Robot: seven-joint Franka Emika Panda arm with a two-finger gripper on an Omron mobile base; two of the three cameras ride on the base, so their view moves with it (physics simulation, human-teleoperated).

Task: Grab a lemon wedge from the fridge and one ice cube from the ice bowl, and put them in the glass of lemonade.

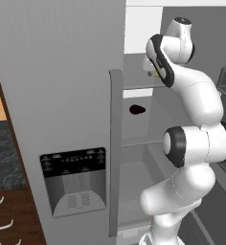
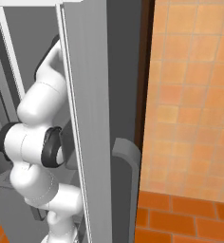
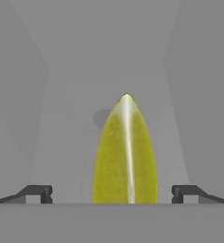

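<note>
I'm on the lemon pickup: claw (image 3: 111,192) wide open and empty, reaching into the fridge (image 1: 62,95), lemon wedge (image 3: 126,152) centred between its tips on the upper shelf, so next I'd ease forward and close on it.

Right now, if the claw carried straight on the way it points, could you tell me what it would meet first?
Most likely the lemon wedge: it lies centred between the open claw tips, point away. Beyond it looks like the fridge back wall, though depth is hard to judge.
</note>
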